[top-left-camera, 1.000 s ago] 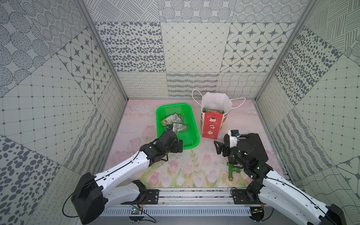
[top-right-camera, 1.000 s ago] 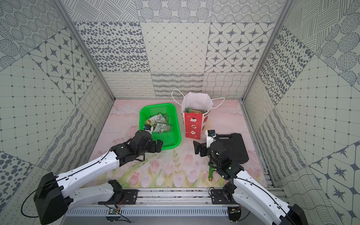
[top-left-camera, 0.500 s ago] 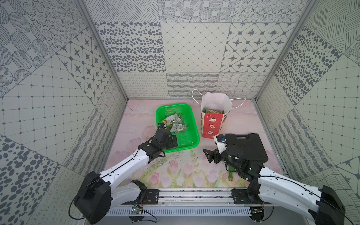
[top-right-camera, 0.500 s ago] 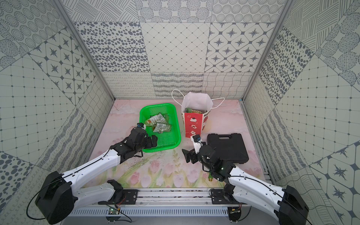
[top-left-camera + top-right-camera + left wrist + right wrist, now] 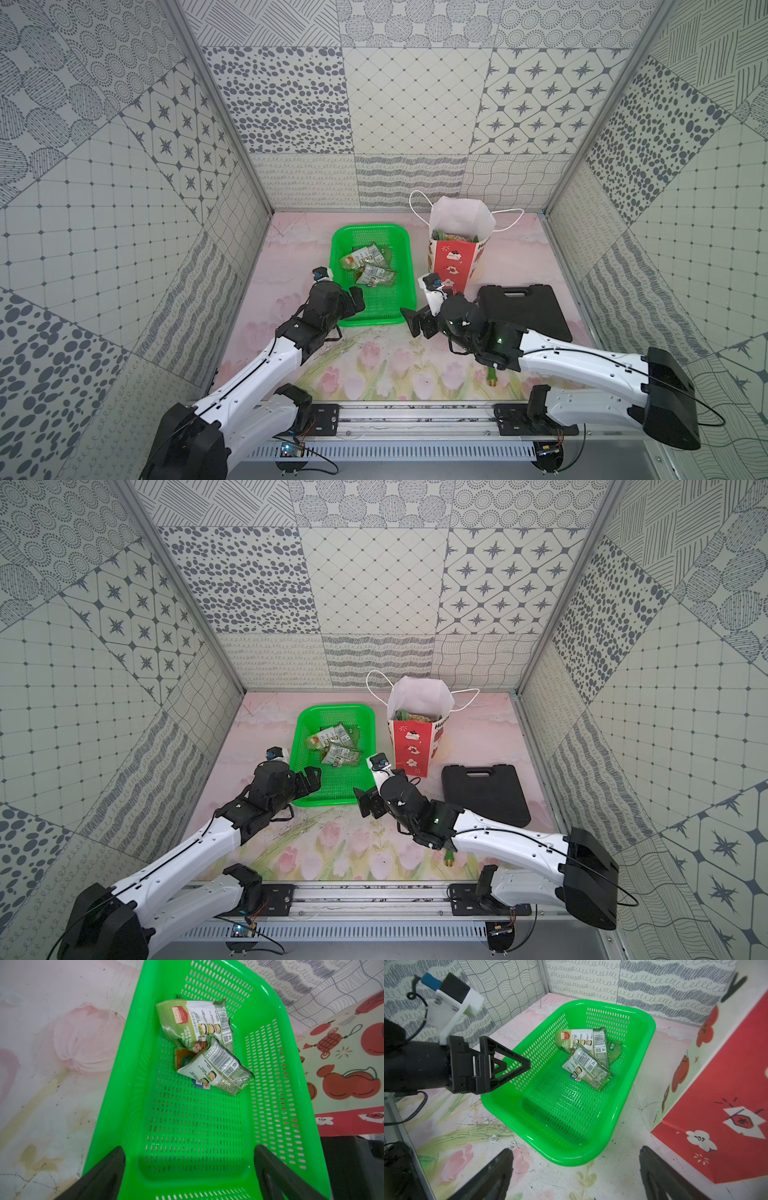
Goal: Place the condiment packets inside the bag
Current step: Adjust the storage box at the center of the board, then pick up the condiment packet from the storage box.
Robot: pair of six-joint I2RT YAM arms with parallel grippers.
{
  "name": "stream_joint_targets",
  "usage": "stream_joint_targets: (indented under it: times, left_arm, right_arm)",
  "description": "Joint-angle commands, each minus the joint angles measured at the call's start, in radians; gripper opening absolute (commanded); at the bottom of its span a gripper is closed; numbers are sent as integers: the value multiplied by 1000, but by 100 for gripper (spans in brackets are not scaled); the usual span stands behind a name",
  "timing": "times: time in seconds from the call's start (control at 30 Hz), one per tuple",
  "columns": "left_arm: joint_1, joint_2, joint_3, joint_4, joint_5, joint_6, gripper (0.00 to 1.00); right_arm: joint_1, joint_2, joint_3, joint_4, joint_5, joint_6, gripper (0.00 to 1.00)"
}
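Left pincer (image 5: 356, 300): open, empty; condiment packets (image 5: 370, 268) just ahead in basket (image 5: 374, 321). Right pincer (image 5: 415, 323): open, empty; bag (image 5: 453, 262) near, beside it

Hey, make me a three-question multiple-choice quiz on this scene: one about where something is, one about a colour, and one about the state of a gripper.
1. Where are the packets that are not yet in the bag?
A) in the basket
B) on the black case
C) on the bare table

2. What colour is the basket?
A) blue
B) green
C) yellow

3. How is the left gripper?
A) shut on a packet
B) open and empty
C) out of view

Answers:
1 A, since both wrist views show them piled on the basket's mesh floor.
2 B, as it is bright green in every view.
3 B, because its jaws stand wide apart with nothing held between them.
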Motion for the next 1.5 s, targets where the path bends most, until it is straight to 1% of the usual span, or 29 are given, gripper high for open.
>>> stream_joint_targets:
  times: [0.0, 0.07, 0.23, 0.4, 0.53, 0.6, 0.73, 0.83, 0.93, 1.03, 1.2, 1.27, 1.33, 1.47]
  left_arm:
    - [26, -45, -25, 7, 10, -49, 100]
    - [31, -58, -36, 7, 0, -53, 99]
    - [47, -84, -43, 0, 4, -63, 99]
    - [47, -113, -52, -1, 3, -62, 100]
    - [46, -116, -55, 3, 5, -62, 99]
    - [47, -112, -54, 3, 6, -61, 100]
    - [47, -111, -54, 4, 3, -57, 99]
    - [47, -112, -54, 5, 1, -53, 99]
    - [47, -111, -55, 9, 1, -52, 99]
    - [46, -108, -55, 11, 1, -50, 100]
    - [46, -108, -57, 14, 2, -46, 100]
    - [46, -108, -57, 15, 1, -45, 100]
    - [47, -108, -57, 17, 3, -44, 99]
    - [47, -105, -57, 20, 5, -43, 100]
  right_arm:
    - [10, 93, 85, -13, 57, 54, 97]
    - [9, 153, 139, -36, 57, 65, 96]
    - [-5, 308, 303, -124, 63, 86, 92]
    - [-84, 463, 442, -183, -76, 147, 85]
    - [-113, 603, 591, -242, -127, 102, 84]
    - [-145, 677, 669, -287, -154, 83, 84]
    - [-213, 789, 774, -333, -222, 53, 82]
    - [-241, 845, 839, -359, -237, 5, 84]
    - [-252, 893, 908, -390, -222, -66, 90]
    - [-256, 957, 996, -441, -217, -128, 94]
    - [-271, 1072, 1133, -534, -282, -175, 95]
    - [-273, 1106, 1173, -560, -314, -191, 94]
    - [-272, 1135, 1204, -587, -336, -199, 90]
    - [-266, 1127, 1202, -596, -342, -200, 76]
